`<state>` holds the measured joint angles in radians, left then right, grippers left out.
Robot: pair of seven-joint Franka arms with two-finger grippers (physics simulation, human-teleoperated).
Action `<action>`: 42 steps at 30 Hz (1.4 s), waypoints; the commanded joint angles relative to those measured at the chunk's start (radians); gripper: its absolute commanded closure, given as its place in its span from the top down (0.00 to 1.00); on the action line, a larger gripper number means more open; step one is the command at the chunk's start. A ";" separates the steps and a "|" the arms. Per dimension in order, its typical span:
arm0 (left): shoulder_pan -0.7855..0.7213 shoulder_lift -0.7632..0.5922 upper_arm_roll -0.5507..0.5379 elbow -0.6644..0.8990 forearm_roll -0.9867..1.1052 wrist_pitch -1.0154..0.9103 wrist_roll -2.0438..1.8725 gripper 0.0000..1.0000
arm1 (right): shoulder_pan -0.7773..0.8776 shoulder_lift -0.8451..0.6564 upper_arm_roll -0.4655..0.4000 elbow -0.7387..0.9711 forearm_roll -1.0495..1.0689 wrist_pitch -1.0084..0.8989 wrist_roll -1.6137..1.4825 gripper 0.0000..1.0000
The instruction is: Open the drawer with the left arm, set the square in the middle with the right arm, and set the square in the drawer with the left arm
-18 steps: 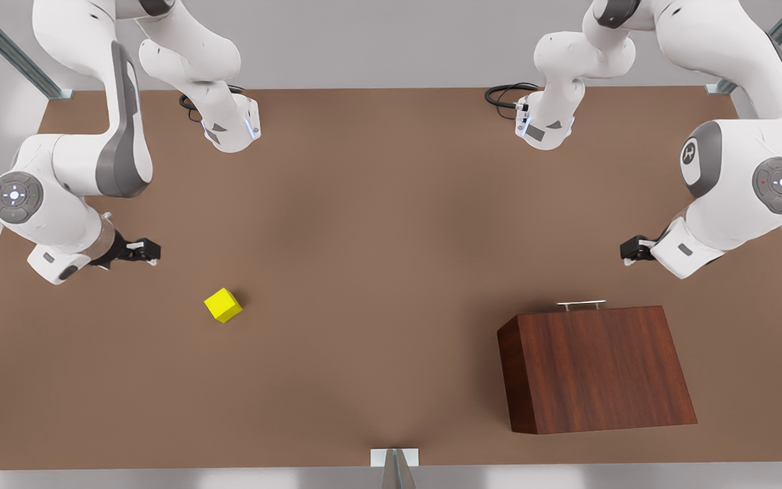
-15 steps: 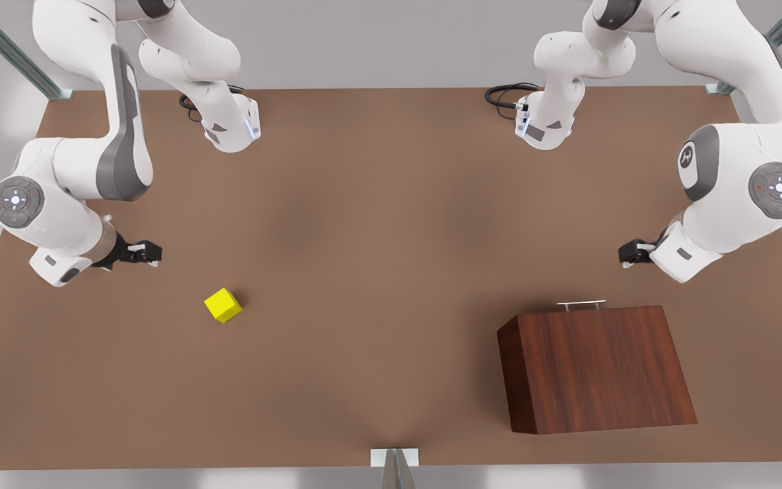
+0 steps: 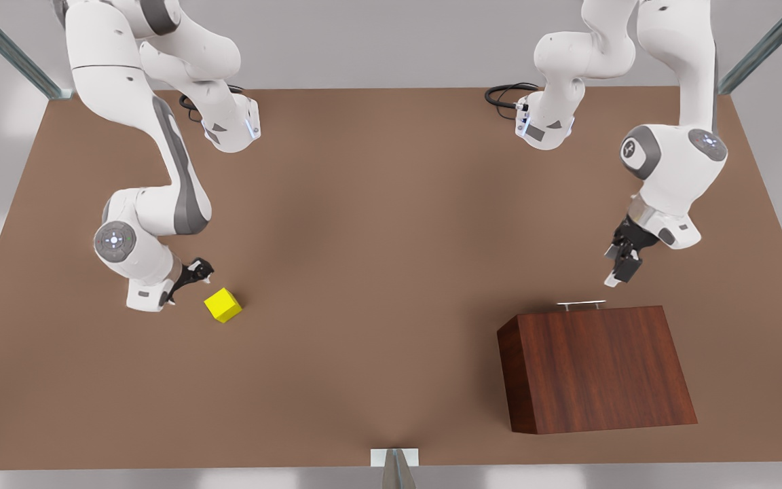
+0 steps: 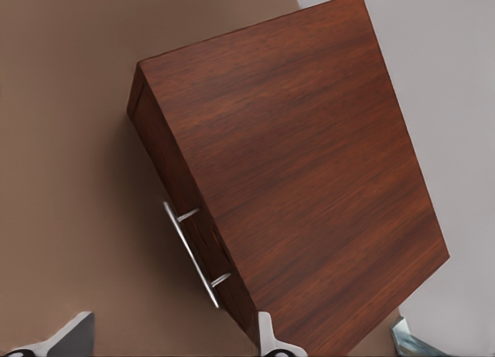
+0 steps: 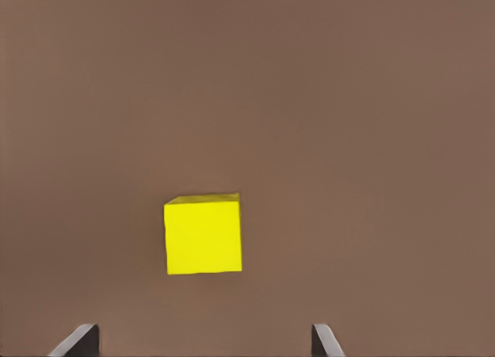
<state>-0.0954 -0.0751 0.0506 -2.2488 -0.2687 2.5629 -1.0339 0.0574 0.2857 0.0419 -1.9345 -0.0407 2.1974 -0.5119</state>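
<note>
Left gripper point(image 3: 620, 266) spread, empty, just behind closed drawer's handle point(image 3: 581, 305); bar crosswise to approach. Right gripper point(image 3: 191, 276) spread, beside square point(image 3: 222, 305).

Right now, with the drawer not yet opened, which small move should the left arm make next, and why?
Probably it should lower the left gripper a little onto the silver bar handle. The drawer looks fully closed in the cabinet, and the gripper is open just beside the handle, not touching it. The right gripper is open next to the yellow cube.
</note>
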 commanded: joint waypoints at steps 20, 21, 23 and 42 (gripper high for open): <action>-0.001 0.158 0.001 -0.066 -0.396 0.149 -0.002 1.00 | 0.012 0.227 -0.040 0.071 0.210 0.116 -0.356 1.00; -0.001 0.170 0.000 -0.066 -0.396 0.165 0.000 1.00 | 0.012 0.228 -0.042 0.071 0.206 0.117 -0.356 1.00; -0.001 0.186 0.000 -0.061 -0.396 0.166 0.005 1.00 | 0.012 0.231 -0.040 0.062 0.190 0.163 -0.355 1.00; -0.001 0.284 -0.005 -0.028 -0.396 0.180 0.012 1.00 | 0.033 0.251 -0.042 -0.011 0.196 0.225 -0.350 1.00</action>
<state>-0.0967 0.2099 0.0460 -2.2764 -0.6639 2.7428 -1.0216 0.0905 0.5369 0.0000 -1.9459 0.1563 2.4221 -0.8617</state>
